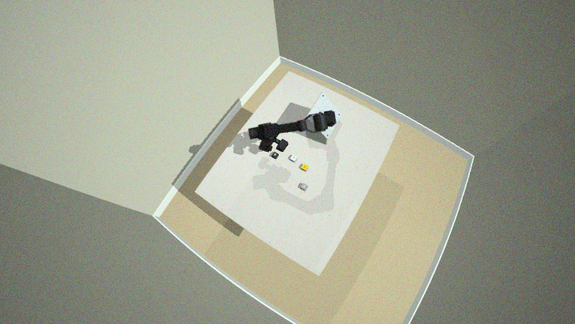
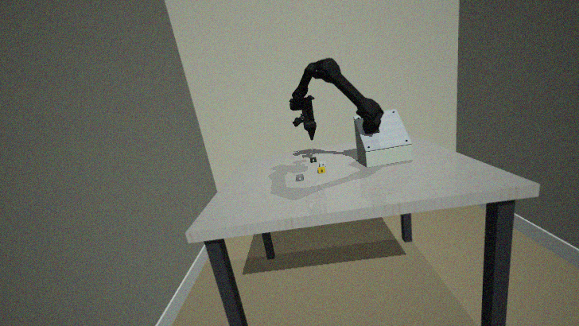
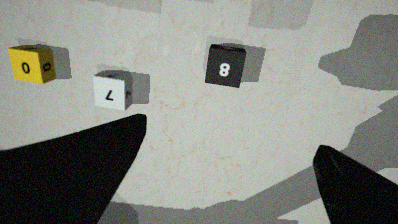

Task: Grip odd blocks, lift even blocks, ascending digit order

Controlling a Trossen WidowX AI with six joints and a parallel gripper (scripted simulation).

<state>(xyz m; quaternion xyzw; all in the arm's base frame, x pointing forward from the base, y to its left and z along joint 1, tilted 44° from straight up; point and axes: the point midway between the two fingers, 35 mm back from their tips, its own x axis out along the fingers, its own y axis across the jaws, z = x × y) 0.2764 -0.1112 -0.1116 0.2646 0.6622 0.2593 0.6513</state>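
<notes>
With my fingers (image 1: 273, 145) (image 2: 311, 138) wide and empty above the worktop (image 1: 257, 209) (image 2: 250, 206) (image 3: 175, 165), dropping onto the black 8 (image 1: 274, 155) (image 2: 312, 160) (image 3: 225, 66), upper centre in the wrist view, could break sequence; a sloppy sideways sweep might knock the white 7 (image 1: 293, 158) (image 2: 322, 164) (image 3: 112, 92), upper left.

Perhaps a lab: bench-mounted robot arm (image 1: 289, 126) (image 2: 348, 87)
</notes>
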